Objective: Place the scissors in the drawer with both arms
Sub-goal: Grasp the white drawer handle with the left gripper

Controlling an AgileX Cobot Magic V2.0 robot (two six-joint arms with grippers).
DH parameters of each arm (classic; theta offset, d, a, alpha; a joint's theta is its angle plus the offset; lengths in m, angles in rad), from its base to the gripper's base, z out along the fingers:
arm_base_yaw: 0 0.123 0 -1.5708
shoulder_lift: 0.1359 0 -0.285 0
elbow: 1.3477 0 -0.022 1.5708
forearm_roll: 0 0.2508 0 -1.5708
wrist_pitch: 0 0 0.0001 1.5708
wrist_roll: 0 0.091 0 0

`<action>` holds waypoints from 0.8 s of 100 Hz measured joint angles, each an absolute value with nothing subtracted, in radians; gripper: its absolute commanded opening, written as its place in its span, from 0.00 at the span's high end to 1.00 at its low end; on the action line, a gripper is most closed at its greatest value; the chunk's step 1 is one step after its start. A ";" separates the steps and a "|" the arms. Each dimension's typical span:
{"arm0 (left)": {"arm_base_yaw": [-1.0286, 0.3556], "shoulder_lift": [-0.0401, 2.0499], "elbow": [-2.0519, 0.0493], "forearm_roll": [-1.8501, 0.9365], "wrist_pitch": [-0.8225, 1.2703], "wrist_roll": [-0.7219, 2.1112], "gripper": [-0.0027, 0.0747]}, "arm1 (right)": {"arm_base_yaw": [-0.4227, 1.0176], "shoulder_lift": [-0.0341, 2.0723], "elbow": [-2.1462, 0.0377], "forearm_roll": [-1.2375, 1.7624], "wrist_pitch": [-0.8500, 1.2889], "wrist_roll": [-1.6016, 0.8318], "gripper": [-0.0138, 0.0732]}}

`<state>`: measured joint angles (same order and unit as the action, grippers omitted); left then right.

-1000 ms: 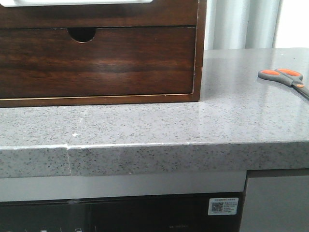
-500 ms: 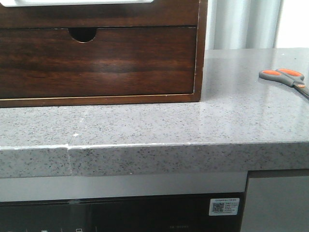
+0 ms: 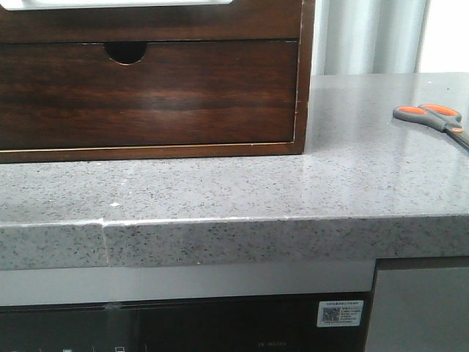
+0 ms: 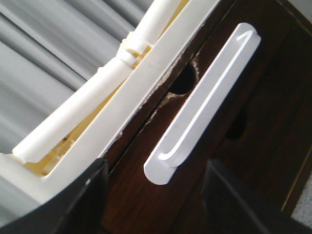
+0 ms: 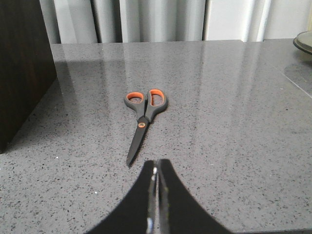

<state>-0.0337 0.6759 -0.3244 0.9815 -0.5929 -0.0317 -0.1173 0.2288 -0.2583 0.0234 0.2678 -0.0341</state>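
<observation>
Two blades (image 5: 136, 142) near closed hand (image 5: 157, 181)

A: What colour are the scissors (image 5: 143, 112)?
B: Dark grey handles, orange inside the loops, grey blades.
A: And the bench (image 3: 220, 187)?
B: Pale grey stone, speckled black and white.
A: The drawer (image 4: 195, 195)?
B: Dark brown wood grain, with a white strip (image 4: 202, 102). The right hand (image 5: 157, 183) is black.

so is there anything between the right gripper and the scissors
No. In the right wrist view only bare grey counter lies between the right gripper and the scissors.
</observation>
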 measured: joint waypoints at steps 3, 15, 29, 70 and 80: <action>-0.042 0.693 -0.332 0.986 -0.593 -0.021 0.49 | -0.117 0.229 -0.258 0.023 0.268 -0.034 0.96; -0.089 0.763 -0.371 0.995 -0.593 0.008 0.49 | -0.117 0.229 -0.258 0.023 0.268 -0.034 0.96; -0.140 0.834 -0.416 0.995 -0.582 0.055 0.49 | -0.117 0.229 -0.258 0.023 0.268 -0.034 0.96; -0.229 1.019 -0.541 0.995 -0.500 0.166 0.49 | -0.117 0.229 -0.258 0.023 0.268 -0.034 0.96; -0.244 1.051 -0.568 0.995 -0.487 0.190 0.49 | -0.117 0.229 -0.258 0.023 0.268 -0.034 0.96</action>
<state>-0.2439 1.0514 -0.5681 0.9952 -0.4868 0.1897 -0.1173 0.2288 -0.2583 0.0234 0.2678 -0.0341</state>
